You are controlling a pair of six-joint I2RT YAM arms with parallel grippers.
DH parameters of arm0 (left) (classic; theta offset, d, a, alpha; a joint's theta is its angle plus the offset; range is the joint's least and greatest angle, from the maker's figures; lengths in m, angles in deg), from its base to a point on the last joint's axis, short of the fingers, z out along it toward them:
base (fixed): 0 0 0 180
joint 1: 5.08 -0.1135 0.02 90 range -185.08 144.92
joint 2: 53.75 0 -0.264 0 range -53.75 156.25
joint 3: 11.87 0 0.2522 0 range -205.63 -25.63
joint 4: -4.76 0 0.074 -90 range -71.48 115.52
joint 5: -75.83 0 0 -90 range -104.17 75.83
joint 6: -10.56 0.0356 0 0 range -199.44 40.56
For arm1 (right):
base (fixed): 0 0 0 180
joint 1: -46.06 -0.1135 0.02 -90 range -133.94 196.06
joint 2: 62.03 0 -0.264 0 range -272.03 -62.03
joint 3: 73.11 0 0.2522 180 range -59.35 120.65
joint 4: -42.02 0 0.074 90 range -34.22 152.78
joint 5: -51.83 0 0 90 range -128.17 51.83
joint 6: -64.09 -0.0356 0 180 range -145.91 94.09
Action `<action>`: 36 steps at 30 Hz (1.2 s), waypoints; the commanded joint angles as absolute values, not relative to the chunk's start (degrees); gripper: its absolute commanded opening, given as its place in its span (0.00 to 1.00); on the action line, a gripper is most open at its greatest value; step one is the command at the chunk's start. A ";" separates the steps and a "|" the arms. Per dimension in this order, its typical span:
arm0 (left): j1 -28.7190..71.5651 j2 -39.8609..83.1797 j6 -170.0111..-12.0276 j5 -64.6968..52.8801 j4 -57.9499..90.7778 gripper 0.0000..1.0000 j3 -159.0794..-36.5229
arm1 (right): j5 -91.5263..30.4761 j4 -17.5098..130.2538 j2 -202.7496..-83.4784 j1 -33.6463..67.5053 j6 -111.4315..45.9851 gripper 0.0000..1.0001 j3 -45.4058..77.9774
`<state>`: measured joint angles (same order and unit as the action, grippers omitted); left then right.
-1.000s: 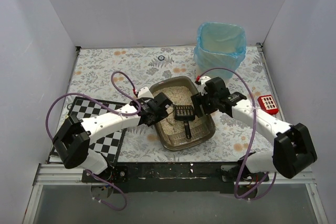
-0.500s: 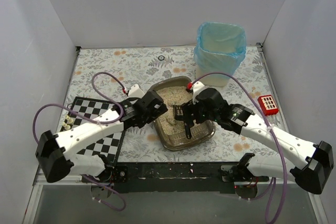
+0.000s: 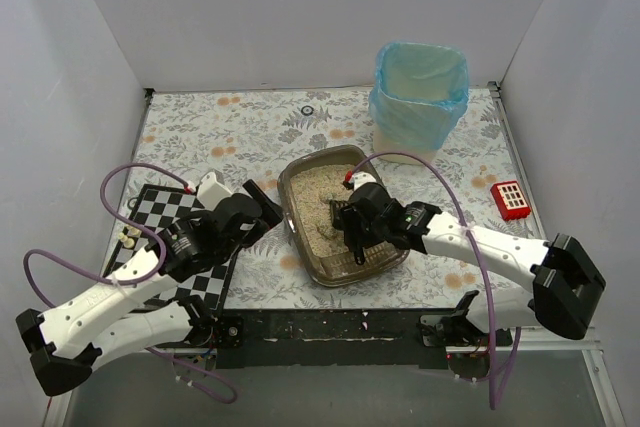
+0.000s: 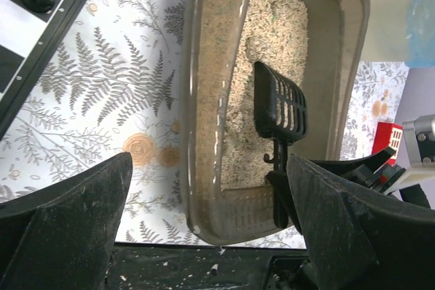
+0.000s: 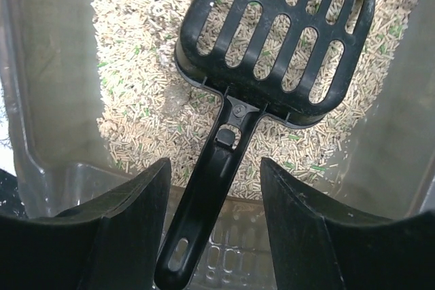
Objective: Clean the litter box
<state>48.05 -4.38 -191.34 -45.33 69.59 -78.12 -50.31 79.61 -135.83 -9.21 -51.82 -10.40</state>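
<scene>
Currently my right pincer (image 5: 214,164) hangs low inside the litter box (image 4: 207,86), its two fingers (image 5: 115,222) spread on either side of the black slotted scoop's (image 5: 272,39) handle. A gap shows on each side of the handle in the right wrist view, so nothing is pinched. The scoop's head lies flat on the beige pellets toward 12 o'clock, and the handle runs back toward 6 o'clock, its end reaching the tray's near wall.

My left pincer (image 3: 265,205) is spread wide and holds nothing. It sits just outside the tray's rim at 9 o'clock, above the flowered tabletop (image 3: 250,127); through its wrist camera I see the whole tray lengthwise between the fingers.

The litter box itself rests near the middle of the tabletop. From it, a chessboard (image 3: 160,205) lies at 8 o'clock under my left arm, a beige bin (image 3: 400,117) lined with a blue bag stands at 1 o'clock, and a small red box (image 3: 510,197) sits well apart at 3 o'clock.
</scene>
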 commanded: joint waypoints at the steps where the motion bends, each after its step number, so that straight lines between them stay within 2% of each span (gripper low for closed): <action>1: 48.36 -7.07 -191.06 -48.09 72.92 0.98 -76.96 | -52.05 78.36 -137.70 -9.49 -56.75 0.62 -11.18; 5: 48.36 -8.04 -191.24 -49.32 74.68 0.98 -77.13 | -51.61 77.93 -140.69 -9.49 -57.99 0.59 -10.66; 6: 48.36 -8.13 -191.15 -49.06 74.77 0.98 -77.22 | -51.79 77.75 -141.04 -9.49 -58.16 0.55 -10.40; 8: 48.36 -8.22 -190.63 -48.10 75.12 0.98 -78.36 | -53.18 77.84 -140.35 -9.49 -59.91 0.37 -10.13; 9: 48.36 -8.22 -189.84 -47.66 75.21 0.98 -78.80 | -53.98 78.10 -139.65 -9.49 -60.97 0.24 -10.04; 10: 48.36 -8.31 -189.40 -47.39 75.29 0.98 -79.24 | -54.16 78.10 -138.68 -9.49 -61.67 0.21 -9.87; 16: 48.36 -8.75 -180.01 -42.32 67.33 0.98 -80.91 | -51.71 80.38 -132.79 -9.49 -61.69 0.21 -7.85; 24: 48.36 -1.46 -168.57 -35.53 56.93 0.98 -86.36 | -47.93 85.13 -124.27 -8.00 -63.26 0.22 -7.40; 25: 48.36 -0.67 -168.39 -35.44 56.75 0.98 -86.89 | -46.44 84.78 -122.95 -6.34 -63.61 0.14 -7.84; 26: 48.36 0.04 -168.56 -35.61 56.58 0.98 -87.41 | -43.90 84.08 -121.55 -4.67 -64.31 0.08 -8.28; 27: 48.36 0.39 -169.78 -35.88 56.40 0.98 -87.85 | -42.14 82.69 -119.62 -3.09 -65.10 0.06 -8.72; 31: 48.36 -1.44 -171.46 -32.64 51.32 0.98 -86.46 | -27.92 74.42 -112.76 5.17 -68.96 0.05 -11.18; 32: 48.36 -2.32 -171.46 -31.67 49.39 0.98 -85.32 | -25.01 72.76 -111.62 6.58 -70.11 0.02 -11.27; 36: 48.36 -6.37 -173.39 -29.99 41.04 0.98 -79.70 | -15.42 65.81 -107.13 9.14 -76.16 0.01 -11.71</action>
<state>48.07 -2.07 -172.10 -32.67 50.26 -83.45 -29.65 76.51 -110.50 7.66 -69.44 -11.06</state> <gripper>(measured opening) 0.981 0.320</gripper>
